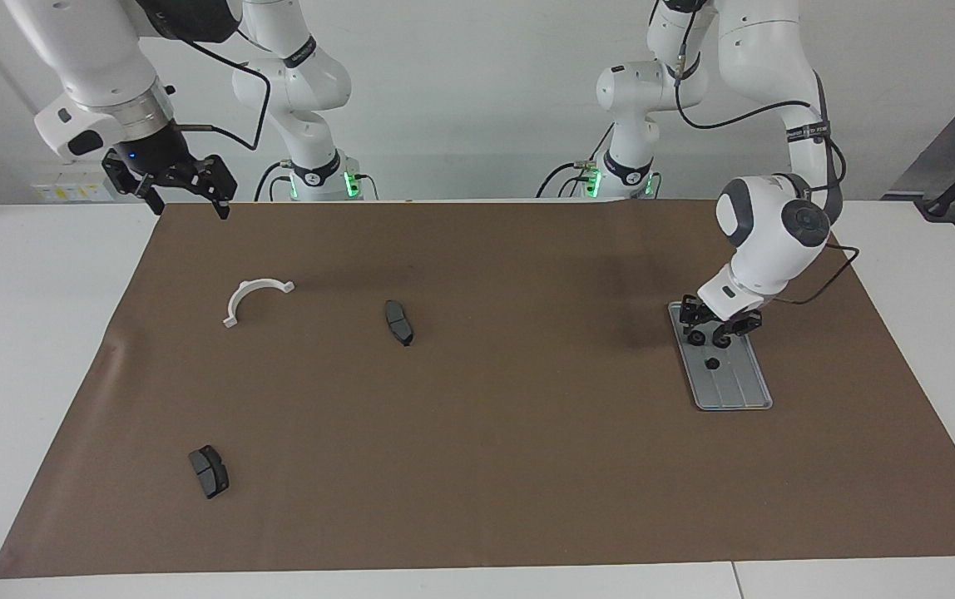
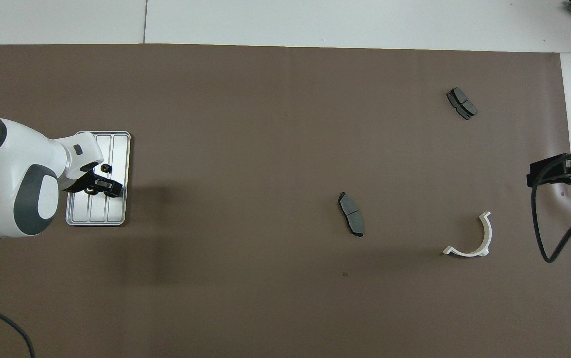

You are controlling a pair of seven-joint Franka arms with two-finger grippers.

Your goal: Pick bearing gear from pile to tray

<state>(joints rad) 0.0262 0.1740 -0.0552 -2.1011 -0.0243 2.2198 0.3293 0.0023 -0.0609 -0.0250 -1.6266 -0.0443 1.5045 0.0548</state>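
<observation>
The silver tray [image 1: 741,393] lies on the brown mat at the left arm's end; it also shows in the overhead view [image 2: 116,211]. A tiny black ring [image 1: 711,363] lies in it, seen from above too [image 2: 106,168]. My left gripper [image 1: 710,336] is low over the tray's nearer half, fingers apart, with a second small ring [image 2: 88,190] at its tips. My right gripper [image 1: 188,205] is open and empty, raised over the mat's edge at its own end. The pile holds a white half-ring bracket [image 1: 254,298] and two dark grey pads [image 1: 398,322] [image 1: 209,471].
The brown mat [image 1: 477,466] covers most of the white table. From above, the bracket [image 2: 472,238] lies nearest my right gripper [image 2: 546,171], one pad [image 2: 350,214] mid-mat, the other pad [image 2: 461,103] farthest from the robots.
</observation>
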